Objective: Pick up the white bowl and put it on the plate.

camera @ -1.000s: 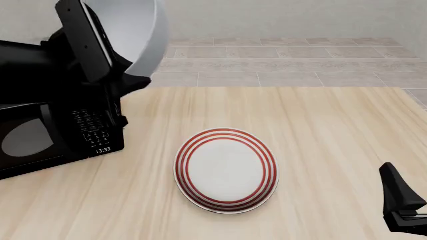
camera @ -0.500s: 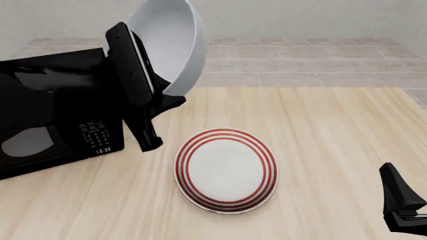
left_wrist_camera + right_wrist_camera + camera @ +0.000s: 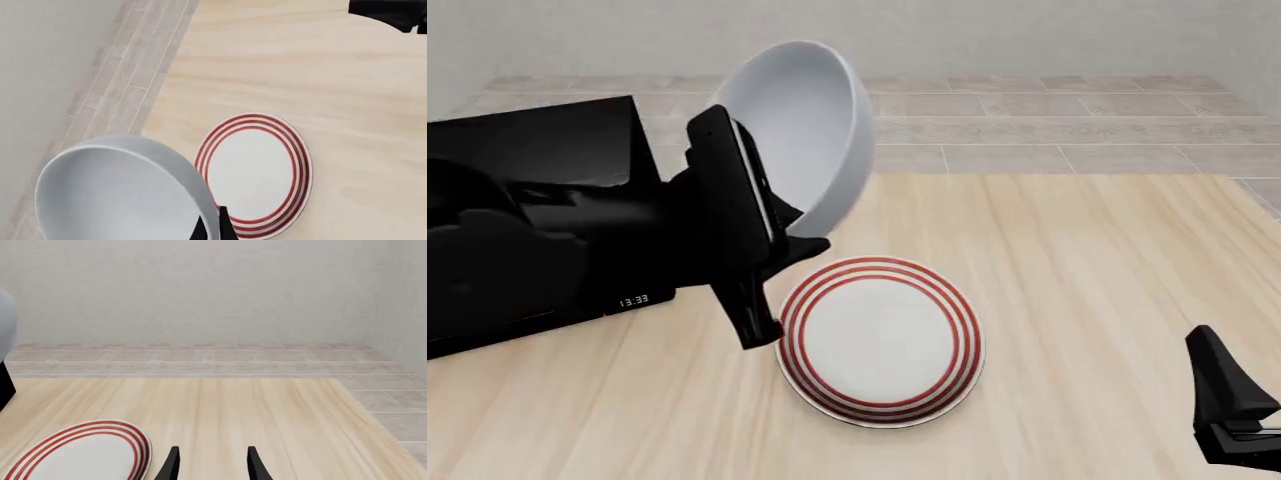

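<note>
**A:** Bowl status, left wrist view first. White bowl [image 3: 120, 195] is pinched by its rim in your left gripper [image 3: 215, 226], fingertips closed on the wall. The plate [image 3: 257, 172] lies on the table [image 3: 347, 100] just past the bowl's edge. A rim pinch is the only grip a deep round bowl offers, hence the hold.

**B:** Orientation?

**A:** Front view: white bowl [image 3: 807, 130] is in the air, tipped nearly on edge, mouth toward the table's left side, base toward the right. A round bowl has no long axis; its centre axis runs close to level. Left gripper [image 3: 761, 235] clamps the lower rim, so the weight hangs off one side. The plate [image 3: 881, 340] sits mid-table toward the near edge, and the bowl is above its far-left rim, not touching. My read: you need to roll it base-down before lowering.

**B:** Right arm?

**A:** Right wrist view: right gripper [image 3: 211, 462] has fingers spread, holding nothing, and the plate [image 3: 80, 452] is beside it. Front view puts it at the near right corner [image 3: 1228, 415], parked clear of your path, I judge.
</note>
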{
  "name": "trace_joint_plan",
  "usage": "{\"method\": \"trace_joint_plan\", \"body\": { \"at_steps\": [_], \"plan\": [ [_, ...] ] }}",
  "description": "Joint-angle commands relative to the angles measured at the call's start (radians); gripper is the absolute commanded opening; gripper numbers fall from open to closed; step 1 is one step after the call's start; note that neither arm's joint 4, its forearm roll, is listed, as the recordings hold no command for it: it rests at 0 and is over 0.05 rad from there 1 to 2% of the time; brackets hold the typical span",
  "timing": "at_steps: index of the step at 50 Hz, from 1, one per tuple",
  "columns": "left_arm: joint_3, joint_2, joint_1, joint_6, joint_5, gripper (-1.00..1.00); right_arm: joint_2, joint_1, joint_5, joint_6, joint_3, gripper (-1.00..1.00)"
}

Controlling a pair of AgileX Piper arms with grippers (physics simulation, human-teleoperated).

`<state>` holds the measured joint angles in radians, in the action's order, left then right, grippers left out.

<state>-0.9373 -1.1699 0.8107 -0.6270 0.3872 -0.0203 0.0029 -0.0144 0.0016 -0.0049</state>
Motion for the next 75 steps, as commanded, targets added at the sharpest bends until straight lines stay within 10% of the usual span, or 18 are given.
{"method": "trace_joint_plan", "body": {
  "at_steps": [1, 75],
  "plan": [
    [0.031, -0.019, 0.017, 0.015, -0.047, -1.0, 0.004, -0.002, 0.004, -0.002, 0.001, 1.0],
    [0.064, -0.243, 0.092, 0.111, -0.243, -1.0, 0.004, -0.002, 0.004, -0.002, 0.001, 1.0]
  ]
}}
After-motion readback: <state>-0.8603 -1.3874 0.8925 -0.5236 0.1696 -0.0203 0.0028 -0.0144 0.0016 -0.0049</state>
